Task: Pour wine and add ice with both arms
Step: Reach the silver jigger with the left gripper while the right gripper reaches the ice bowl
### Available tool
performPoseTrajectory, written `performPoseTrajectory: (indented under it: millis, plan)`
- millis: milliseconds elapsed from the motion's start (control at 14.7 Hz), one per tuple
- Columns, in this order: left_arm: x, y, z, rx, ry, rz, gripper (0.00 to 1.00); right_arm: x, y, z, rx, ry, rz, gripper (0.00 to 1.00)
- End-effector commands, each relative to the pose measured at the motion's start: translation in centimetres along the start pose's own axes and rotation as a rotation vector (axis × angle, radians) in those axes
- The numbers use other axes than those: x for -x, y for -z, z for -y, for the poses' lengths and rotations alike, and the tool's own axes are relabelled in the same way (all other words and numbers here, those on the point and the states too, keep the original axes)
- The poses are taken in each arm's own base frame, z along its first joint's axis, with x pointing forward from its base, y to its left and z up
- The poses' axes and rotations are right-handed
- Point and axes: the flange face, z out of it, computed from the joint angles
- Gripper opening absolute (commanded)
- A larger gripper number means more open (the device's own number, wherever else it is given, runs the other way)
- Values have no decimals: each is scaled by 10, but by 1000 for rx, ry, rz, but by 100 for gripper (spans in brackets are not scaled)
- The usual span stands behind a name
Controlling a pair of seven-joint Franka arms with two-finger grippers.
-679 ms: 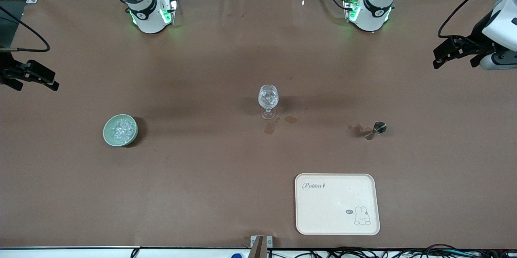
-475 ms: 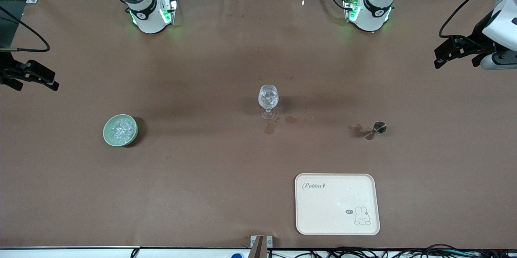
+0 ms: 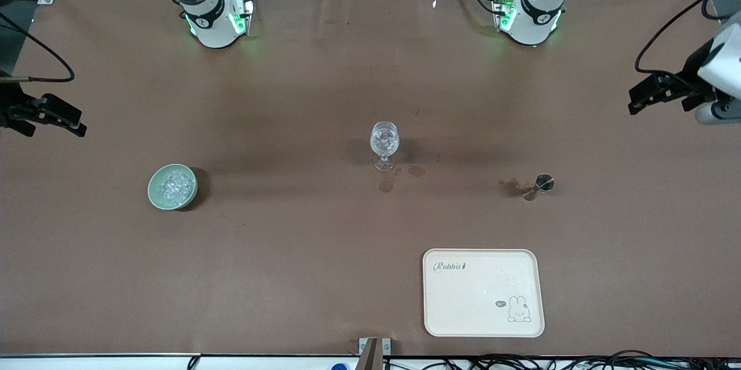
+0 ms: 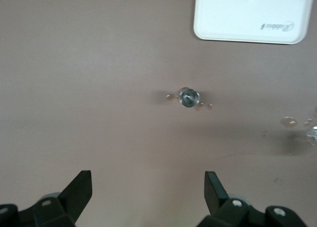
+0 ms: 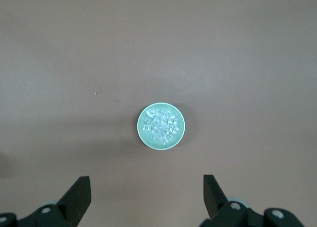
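Ice (image 3: pixel 172 185) fills its bowl (image 3: pixel 154 191), well apart from the spread right gripper (image 3: pixel 55 118).

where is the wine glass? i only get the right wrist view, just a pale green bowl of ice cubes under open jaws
Observer: The clear stemmed wine glass stands upright mid-table, toward the left arm's end from your pale green bowl.
Operator: anything else there
Observer: A small steel jigger stands further toward that end, brown stains beside it.
Operator: and the left arm
Observer: The left gripper hangs over that end, jaws open and empty; the right gripper likewise over yours.
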Motion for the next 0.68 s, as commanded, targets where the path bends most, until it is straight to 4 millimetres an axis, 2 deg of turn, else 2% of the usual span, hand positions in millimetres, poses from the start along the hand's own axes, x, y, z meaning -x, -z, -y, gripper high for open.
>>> performPoseTrajectory:
  millis: [0, 136, 271, 407, 611]
  plan:
    - [-22, -17, 29, -5, 27, 31, 100, -8, -27, -1, -13, -3, 6, 100]
    - [-38, -54, 27, 1, 49, 93, 100, -11, -49, -4, -12, -7, -2, 100]
    - [-48, -78, 32, 7, 73, 127, 100, -13, -85, -7, -9, -13, 1, 100]
    - [-60, -115, 53, 69, 179, 178, 100, -15, -128, -11, -2, -18, 26, 100]
    - [-74, -168, 49, 90, 425, 278, 95, -17, -181, -17, 0, -25, 58, 99]
